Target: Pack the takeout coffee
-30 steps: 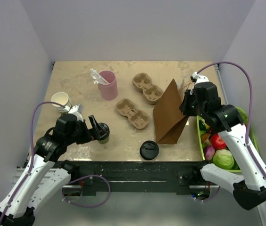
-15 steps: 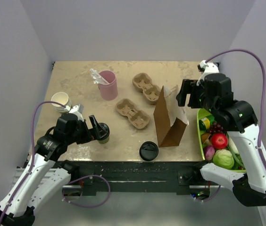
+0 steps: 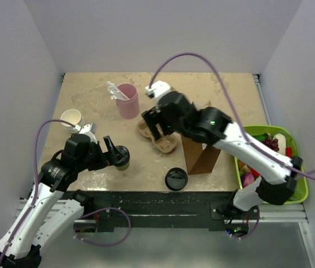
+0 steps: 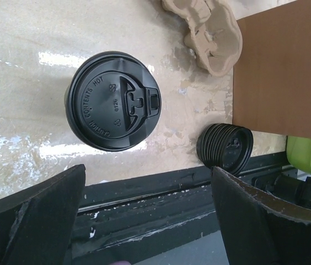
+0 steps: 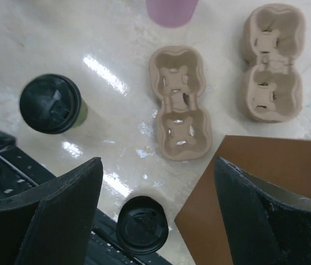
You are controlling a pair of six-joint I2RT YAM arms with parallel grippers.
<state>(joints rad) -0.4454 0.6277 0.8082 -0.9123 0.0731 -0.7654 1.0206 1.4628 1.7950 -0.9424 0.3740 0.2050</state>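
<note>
Left of the standing brown paper bag [image 3: 203,155] on the beige bench [image 3: 90,95], the small olive-green paper cup with a round black plastic lid [image 3: 122,157] stands upright, the left tool [image 4: 147,179] released just beside it, the right tool [image 5: 158,165] likewise released, hovering nearer the bag.

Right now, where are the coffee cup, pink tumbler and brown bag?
coffee cup [image 4: 114,102]: left wrist view, lid centre.
pink tumbler [image 3: 129,107]: top view, side wall.
brown bag [image 3: 199,159]: top view, front face.
</note>
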